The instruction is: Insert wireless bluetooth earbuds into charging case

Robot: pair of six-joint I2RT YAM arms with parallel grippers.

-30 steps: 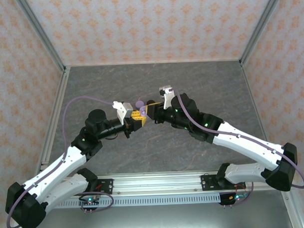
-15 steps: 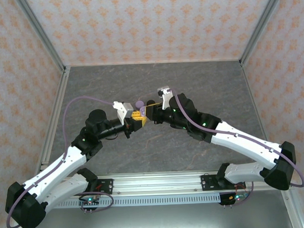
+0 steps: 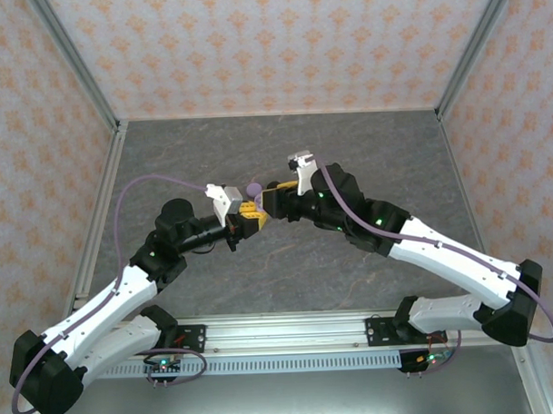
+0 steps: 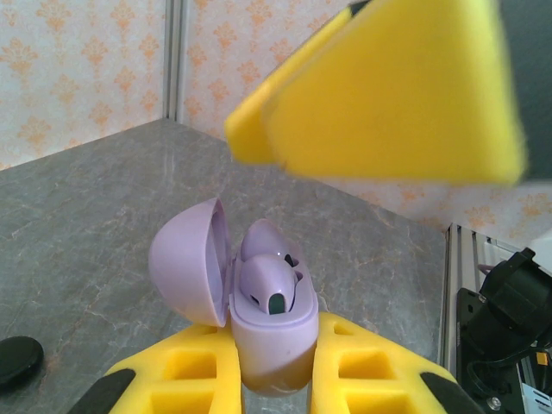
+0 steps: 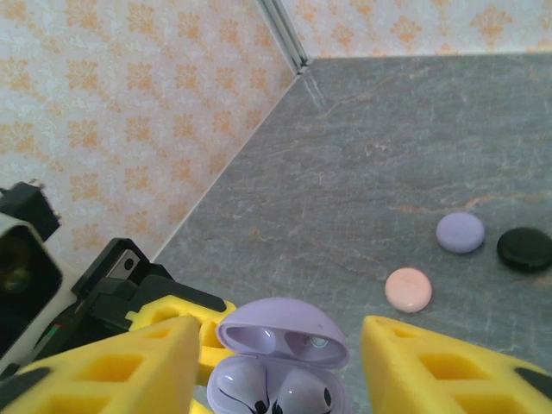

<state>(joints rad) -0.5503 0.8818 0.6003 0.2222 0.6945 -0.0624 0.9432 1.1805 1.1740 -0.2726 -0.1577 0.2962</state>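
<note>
Left pincer (image 4: pixel 274 379): closed on the charging case (image 4: pixel 272 332), yellow fingers (image 4: pixel 194 371) pressed to both flanks of the lower shell. Holds it upright and clear of the bench (image 3: pixel 283 143), above the middle, well away from every edge and corner.

Right pincer (image 5: pixel 280 379): parted, fingers (image 5: pixel 448 371) standing one to each side of the case with a wide gap between. Grips nothing. Appears in the left wrist view as a yellow wedge above the case.

Charging case: pale lavender, rounded, lid (image 5: pixel 283 332) hinged back and wide open, interior exposed to the right wrist view.

Wireless bluetooth earbuds (image 5: pixel 237 384): two, pale lavender, side by side in the sockets of the case, stems down. Look fully home, though depth of seating hard to confirm from these angles.

Round discs: lavender (image 5: pixel 460 232), black (image 5: pixel 524 248), pink (image 5: pixel 408 289). Flat on the bench beyond the case, near one another, apart from both pincers. Contents: not determinable.

Task status, as judged:
- Done, by appearance: insertion for this case, both sockets filled.
- Left, probably: draw the parted pincer back, shut the lid, set the case down on the bench.
- Further pairs awaiting a case: impossible to tell.
</note>
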